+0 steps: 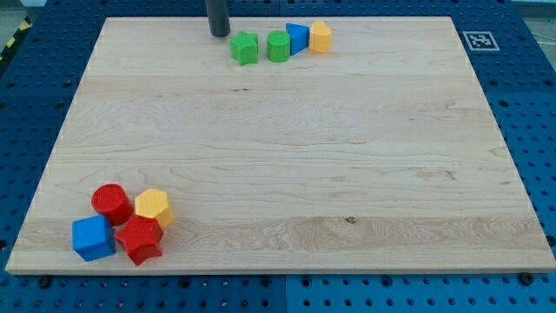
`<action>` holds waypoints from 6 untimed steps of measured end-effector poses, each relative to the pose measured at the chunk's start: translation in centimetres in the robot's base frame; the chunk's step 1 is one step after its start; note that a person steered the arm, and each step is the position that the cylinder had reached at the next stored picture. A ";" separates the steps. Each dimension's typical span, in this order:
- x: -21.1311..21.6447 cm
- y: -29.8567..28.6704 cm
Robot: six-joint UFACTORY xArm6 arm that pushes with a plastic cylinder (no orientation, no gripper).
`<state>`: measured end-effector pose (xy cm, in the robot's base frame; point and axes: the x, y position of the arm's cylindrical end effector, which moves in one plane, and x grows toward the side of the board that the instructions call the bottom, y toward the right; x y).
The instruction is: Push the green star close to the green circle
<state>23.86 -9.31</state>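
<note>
A pale wooden board (pixel 287 148) with fine grain lines and a small dark knot has a smooth, matt finish. It rests on a blue perforated surface (pixel 530 104), which looks like painted metal with a slight sheen. The blocks look like smooth matt plastic: the green star (pixel 245 48), green circle (pixel 278 45), red cylinder (pixel 111 203) and blue cube (pixel 93 237). My tip (pixel 219 34) ends a dark rod with a dull finish.
</note>
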 end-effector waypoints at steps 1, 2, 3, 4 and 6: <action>1.8 1.3; 4.0 2.2; 5.9 2.2; 8.1 3.3; 8.1 -0.2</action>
